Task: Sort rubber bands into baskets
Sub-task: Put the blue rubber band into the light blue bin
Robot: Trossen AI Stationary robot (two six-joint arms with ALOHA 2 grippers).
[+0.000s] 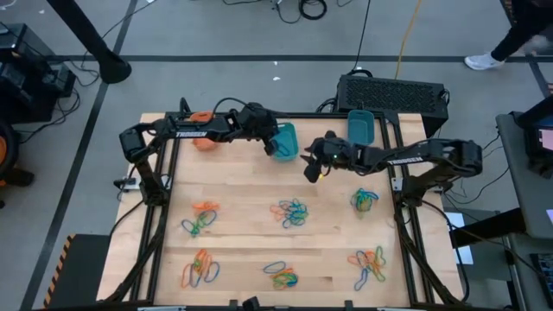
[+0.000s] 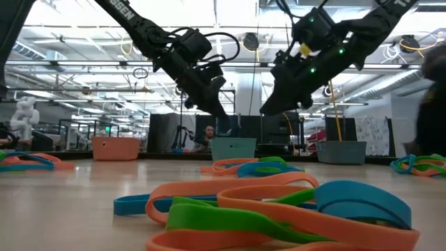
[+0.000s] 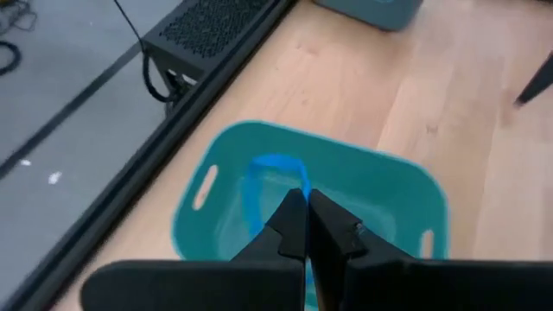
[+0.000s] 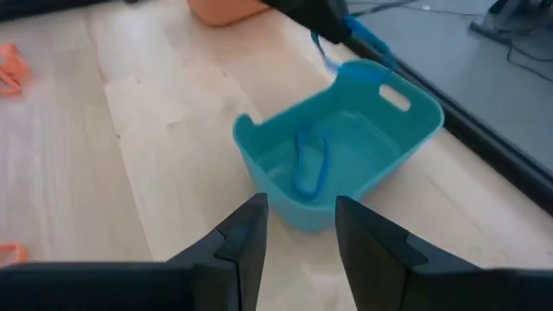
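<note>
A teal basket stands on the table near the far edge, with a blue rubber band lying on its floor. My left gripper hovers over this basket, shut on another blue rubber band. My right gripper is open and empty, just on the near right side of the same basket. A second teal basket stands further right. The orange basket stands to the left, partly under my left arm. Several heaps of orange, blue and green rubber bands lie on the near half of the table. My left gripper pinches the blue rubber band between its shut fingertips, reaching in from the table's left and slanting down. A short stretch of band dangles slack below the fingers above the basket's rim. Whether it touches the rim, I cannot tell.
A big black box stands beyond the table's far edge, behind the second teal basket. The band heaps lie in two rows. Bare wood lies between the heaps and the baskets.
</note>
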